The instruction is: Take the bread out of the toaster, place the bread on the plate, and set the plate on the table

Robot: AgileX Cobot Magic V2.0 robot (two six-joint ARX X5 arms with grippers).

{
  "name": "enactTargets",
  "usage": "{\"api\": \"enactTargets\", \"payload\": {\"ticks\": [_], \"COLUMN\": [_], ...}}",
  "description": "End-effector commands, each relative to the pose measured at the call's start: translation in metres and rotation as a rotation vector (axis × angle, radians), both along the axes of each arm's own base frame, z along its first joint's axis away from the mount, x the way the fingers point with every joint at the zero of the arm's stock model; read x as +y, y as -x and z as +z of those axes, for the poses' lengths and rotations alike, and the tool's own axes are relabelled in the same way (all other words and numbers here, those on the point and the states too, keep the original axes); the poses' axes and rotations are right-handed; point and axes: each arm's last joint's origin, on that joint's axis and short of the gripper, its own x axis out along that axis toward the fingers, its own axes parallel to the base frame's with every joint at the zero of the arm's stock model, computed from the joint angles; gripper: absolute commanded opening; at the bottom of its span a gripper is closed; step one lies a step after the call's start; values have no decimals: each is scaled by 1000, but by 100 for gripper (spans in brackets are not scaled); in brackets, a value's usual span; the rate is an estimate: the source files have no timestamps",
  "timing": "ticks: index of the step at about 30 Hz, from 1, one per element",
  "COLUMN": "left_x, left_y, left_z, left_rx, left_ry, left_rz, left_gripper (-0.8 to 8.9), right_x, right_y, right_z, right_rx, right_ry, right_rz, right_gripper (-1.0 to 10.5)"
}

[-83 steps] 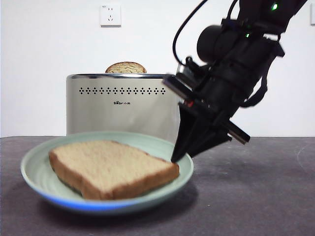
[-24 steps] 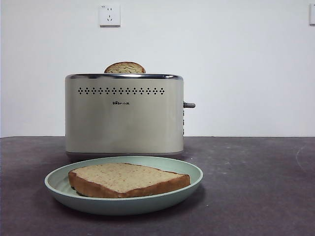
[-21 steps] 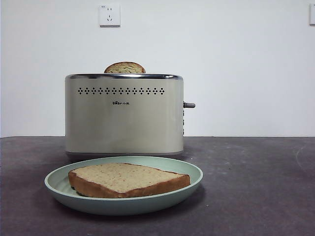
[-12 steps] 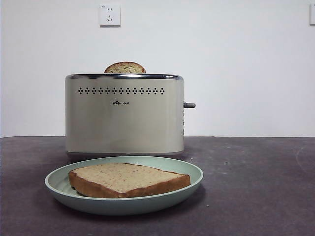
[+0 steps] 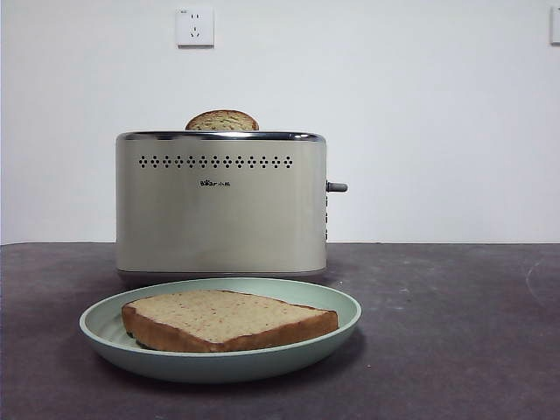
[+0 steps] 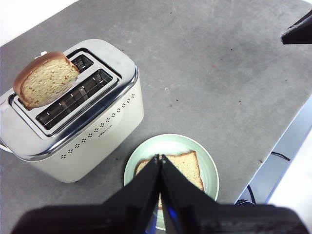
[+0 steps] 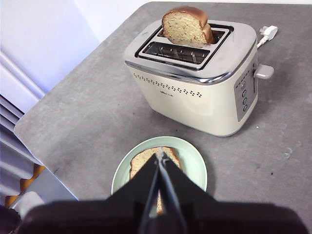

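Note:
The bread (image 5: 223, 319) lies flat on the mint-green plate (image 5: 337, 306), which rests on the dark grey table (image 5: 455, 350) in front of the cream toaster (image 5: 220, 206). It also shows in the left wrist view (image 6: 187, 165) and the right wrist view (image 7: 141, 168). A second slice (image 5: 222, 121) stands in the toaster's rear slot. My left gripper (image 6: 159, 157) is shut and empty, high above the plate. My right gripper (image 7: 159, 152) is shut and empty, also high above the plate. Neither gripper shows in the front view.
A white wall socket (image 5: 194, 26) is on the wall behind. The toaster's grey lever (image 5: 337, 186) sticks out on its right side, and its white plug (image 7: 268, 32) lies behind it. The table's edge (image 6: 287, 126) runs near the plate in the left wrist view.
Since 3.4 s ago the arm that held the plate's rim has let go and left the front view; the plate has come down flat on the table. Both my grippers closed in the last second.

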Motion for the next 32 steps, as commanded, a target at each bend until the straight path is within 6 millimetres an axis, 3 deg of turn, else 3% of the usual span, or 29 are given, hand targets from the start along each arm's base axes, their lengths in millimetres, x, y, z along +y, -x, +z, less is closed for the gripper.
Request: {"api": "enactTargets", "payload": {"ticks": [1, 18, 27, 32], "left_x": [0, 0, 25, 39], "left_y": [0, 0, 29, 29], "left_z": [0, 1, 14, 8], "left_rx": [-9, -16, -94, -211], "left_ry": [-2, -6, 51, 138], "left_rz": [-7, 3, 14, 112], "left_gripper": [-4, -4, -4, -4], "right_x": [0, 0, 0, 0], "right_y": [0, 0, 0, 0], "right_z": [-1, -1, -1, -1], "right_rx": [-8, -8, -7, -7], "right_ry": [4, 4, 4, 4], "right_rz": [3, 3, 3, 4], "right_gripper": [1, 1, 1, 1]}}
